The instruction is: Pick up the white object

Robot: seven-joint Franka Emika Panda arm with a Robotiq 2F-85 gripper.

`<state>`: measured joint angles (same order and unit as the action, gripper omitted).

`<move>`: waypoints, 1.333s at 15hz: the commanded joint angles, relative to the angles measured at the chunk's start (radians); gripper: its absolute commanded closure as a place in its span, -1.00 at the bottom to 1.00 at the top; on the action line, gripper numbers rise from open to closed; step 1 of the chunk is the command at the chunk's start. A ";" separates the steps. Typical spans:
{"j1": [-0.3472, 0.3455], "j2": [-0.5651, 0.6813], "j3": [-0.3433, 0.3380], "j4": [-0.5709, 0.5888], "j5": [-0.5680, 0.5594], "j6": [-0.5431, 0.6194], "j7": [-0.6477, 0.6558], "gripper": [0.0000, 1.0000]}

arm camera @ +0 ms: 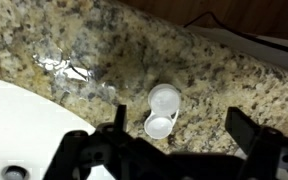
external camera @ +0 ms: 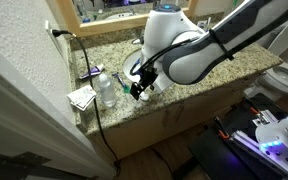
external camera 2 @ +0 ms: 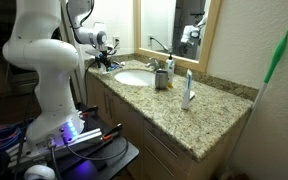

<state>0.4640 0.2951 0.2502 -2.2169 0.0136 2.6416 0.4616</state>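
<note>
Resting on speckled granite bathroom countertop (arm camera: 219, 60) beside sink (arm camera: 24, 115): white object (arm camera: 164, 100).

exterior: high, down on counter (external camera: 114, 52) | exterior: low, along sink (external camera 2: 134, 77) (counter shared) | wrist: close, downward

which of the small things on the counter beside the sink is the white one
The small round white object in the middle of the wrist view. The other thing, up and left of it, is a shiny patch of water.
</note>
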 commanded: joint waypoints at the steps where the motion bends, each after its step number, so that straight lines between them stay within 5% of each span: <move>1: -0.015 0.030 0.015 0.010 0.032 -0.009 -0.024 -1.00; 6: -0.001 0.026 0.001 0.001 0.012 -0.003 -0.003 -1.00; 8: -0.003 0.021 0.003 0.000 0.015 -0.008 -0.007 -0.47; 17: -0.002 0.008 0.001 -0.002 0.013 -0.055 0.005 0.78; 20: -0.002 0.006 0.001 0.001 0.011 -0.071 0.008 0.78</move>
<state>0.4637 0.3176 0.2512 -2.2146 0.0230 2.6133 0.4621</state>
